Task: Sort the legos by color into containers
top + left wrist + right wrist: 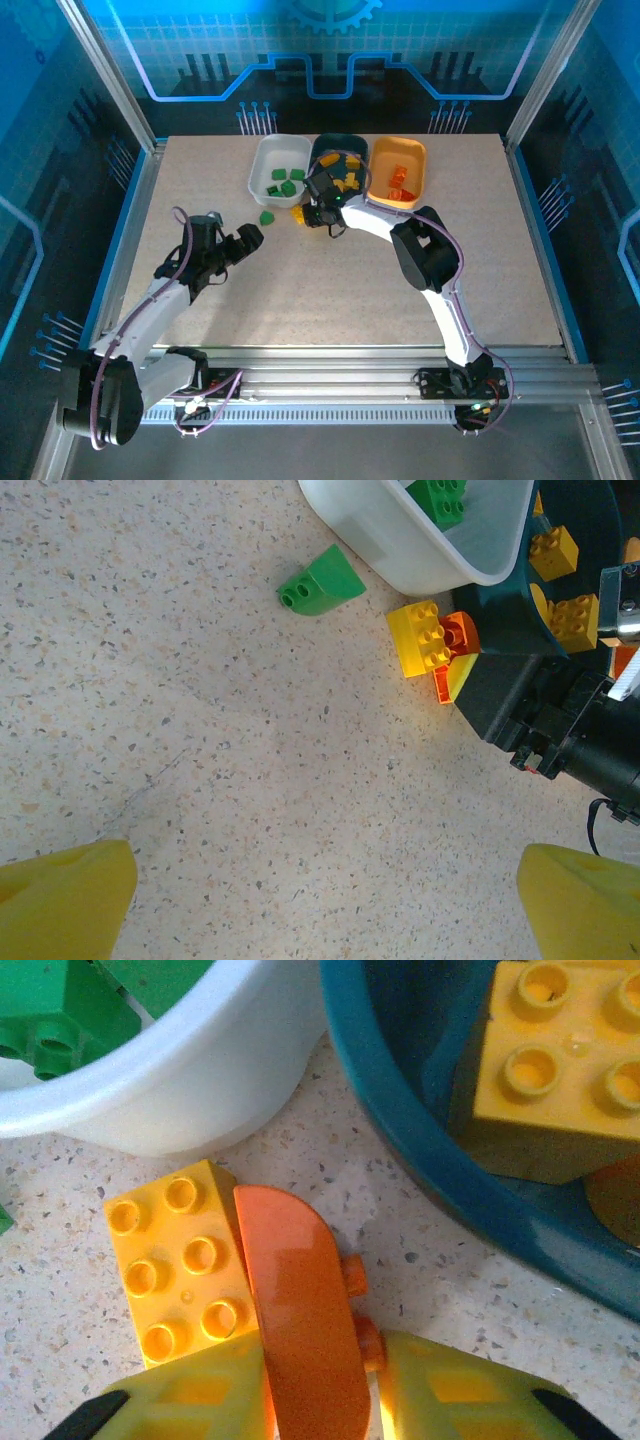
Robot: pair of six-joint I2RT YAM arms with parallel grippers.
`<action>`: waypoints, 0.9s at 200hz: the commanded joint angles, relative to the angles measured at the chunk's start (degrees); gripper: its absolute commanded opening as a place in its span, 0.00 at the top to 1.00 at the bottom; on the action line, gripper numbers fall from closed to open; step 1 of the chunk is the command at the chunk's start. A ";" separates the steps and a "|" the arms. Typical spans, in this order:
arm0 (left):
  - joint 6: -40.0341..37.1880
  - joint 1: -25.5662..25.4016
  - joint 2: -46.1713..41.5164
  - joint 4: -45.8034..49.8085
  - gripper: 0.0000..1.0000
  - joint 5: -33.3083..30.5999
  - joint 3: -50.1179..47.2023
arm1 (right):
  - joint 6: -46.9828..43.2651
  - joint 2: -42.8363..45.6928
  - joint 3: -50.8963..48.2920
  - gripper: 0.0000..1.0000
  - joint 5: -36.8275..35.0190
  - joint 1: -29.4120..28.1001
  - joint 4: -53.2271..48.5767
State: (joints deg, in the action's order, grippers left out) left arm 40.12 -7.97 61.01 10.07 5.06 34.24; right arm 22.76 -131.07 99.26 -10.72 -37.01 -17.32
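Sorted: most legos (288, 181) sit in white tray (256, 165), teal tray (340, 138), orange tray (424, 160) | Unsorted: green brick (322, 582), yellow brick (180, 1260), orange brick (305, 1300) on table (350, 290) beside the trays | Right gripper (320, 1390) pinches orange brick; left gripper (245, 238) wide, empty.

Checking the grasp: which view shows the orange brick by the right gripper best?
Right wrist: the orange brick sits close up between the fingers. Left wrist shows it partly hidden behind a yellow brick; top external gives just a speck.

Beneath my right tool (322, 1400) spreads a pale speckled worktop (400, 290), bounded behind it by aluminium rails (330, 370) and far ahead of it by a blue circuit-patterned back wall (330, 50).
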 commanded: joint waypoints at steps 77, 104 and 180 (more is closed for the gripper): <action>0.77 0.67 3.20 -2.55 0.01 5.42 -1.74 | 0.12 15.79 -16.87 0.74 -2.05 -2.70 6.41; 1.56 -0.32 6.15 -4.22 0.01 7.53 -1.58 | 0.08 23.60 -22.17 0.74 -2.90 -1.62 7.41; -1.06 -10.65 22.95 -0.74 0.01 6.20 12.47 | 0.81 28.09 -20.38 0.74 -3.36 20.72 -0.42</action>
State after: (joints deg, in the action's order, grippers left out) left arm 40.47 -15.59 79.77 7.66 10.83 41.19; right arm 22.48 -100.42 76.38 -13.17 -23.14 -12.60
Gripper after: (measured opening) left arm 0.990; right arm 0.262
